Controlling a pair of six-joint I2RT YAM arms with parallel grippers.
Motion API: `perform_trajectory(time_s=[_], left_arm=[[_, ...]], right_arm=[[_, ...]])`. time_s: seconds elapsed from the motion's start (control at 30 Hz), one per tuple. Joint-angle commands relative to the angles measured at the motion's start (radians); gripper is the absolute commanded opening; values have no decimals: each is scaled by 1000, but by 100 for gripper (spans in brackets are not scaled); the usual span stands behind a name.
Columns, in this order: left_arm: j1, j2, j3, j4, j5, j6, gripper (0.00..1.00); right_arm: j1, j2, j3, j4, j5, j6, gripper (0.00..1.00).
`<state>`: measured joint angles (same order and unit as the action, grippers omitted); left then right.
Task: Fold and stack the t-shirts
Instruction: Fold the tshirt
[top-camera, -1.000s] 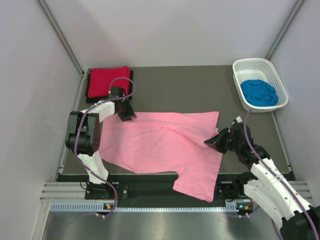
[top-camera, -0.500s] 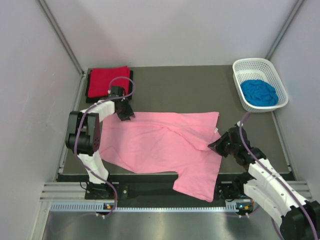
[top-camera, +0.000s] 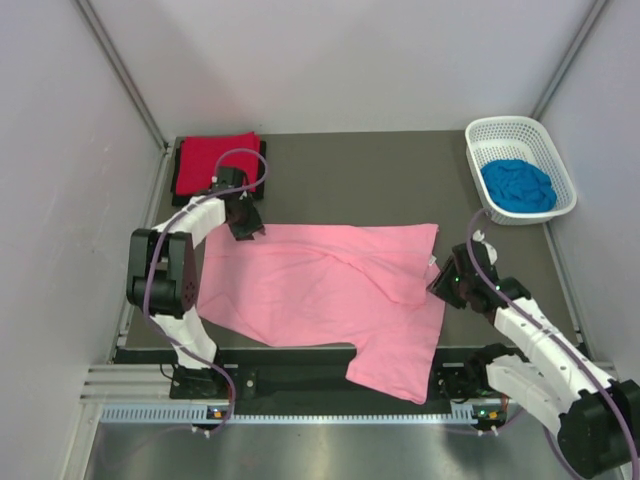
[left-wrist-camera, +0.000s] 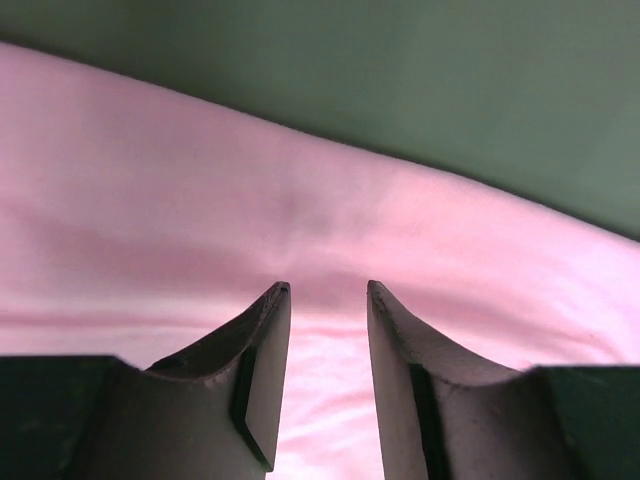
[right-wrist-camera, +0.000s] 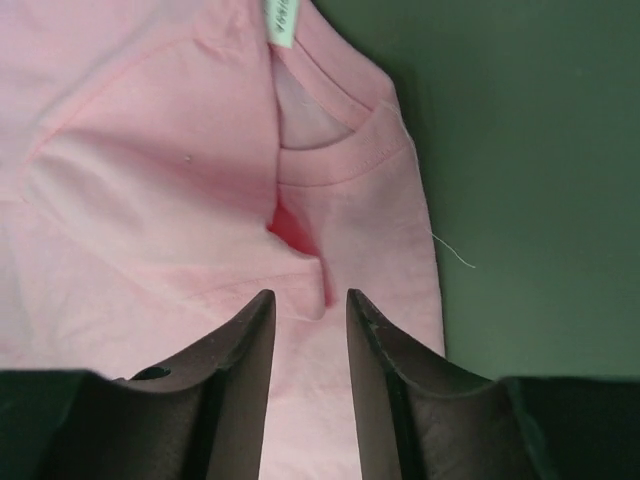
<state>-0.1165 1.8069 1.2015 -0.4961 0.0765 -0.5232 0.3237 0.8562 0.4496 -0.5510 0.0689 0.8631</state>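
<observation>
Red shirt (top-camera: 215, 160): folded at the far left corner of the tabletop (top-camera: 370, 180), lying on top of the black shirt (top-camera: 176, 188), which shows only as a dark edge beneath it.

Left end effector (left-wrist-camera: 328, 288): down at the pink shirt's far left corner, just near the red one. Its fingers are parted with a clear gap and nothing between them, and pink cloth lies right below. I can't tell whether the tips touch it.

Pink shirt (top-camera: 320, 290): spread flat across the middle of the tabletop between the two arms. A loose fold runs across its right half, and its near right part hangs past the front edge.

Right end effector (right-wrist-camera: 310, 295): at the pink shirt's right edge, just short of the collar (right-wrist-camera: 340, 160). The fingers are partly open and grip nothing, with cloth beneath them.

Basket (top-camera: 515, 127): white lattice, at the far right corner.

Blue shirt (top-camera: 517, 185): bunched up inside the basket.
</observation>
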Motion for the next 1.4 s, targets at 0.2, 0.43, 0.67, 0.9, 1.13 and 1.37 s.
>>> perform_trajectory(time_s=[0.2,0.43,0.67,0.9,1.13,1.37], left_arm=[[40,-139,17,-85,-35,20,43],[214,-170,-62,-70,-11,26,42],[305,-138,-80,-41,51,8,40],[304,-43,-54,-30,31,6,37],[304,22,-13,-21,2,0,27],[304,51,-17,-33,-63,0,11]], right_arm=[[34,146,270,113,-164,-359,41],[253,457,448,161,-143,-547,43],[420,665,524,192,27,-608,40],[488,794,538,183,158,-638,40],[500,836,534,189,239,-645,39],[505,845,518,194,262,-638,20]])
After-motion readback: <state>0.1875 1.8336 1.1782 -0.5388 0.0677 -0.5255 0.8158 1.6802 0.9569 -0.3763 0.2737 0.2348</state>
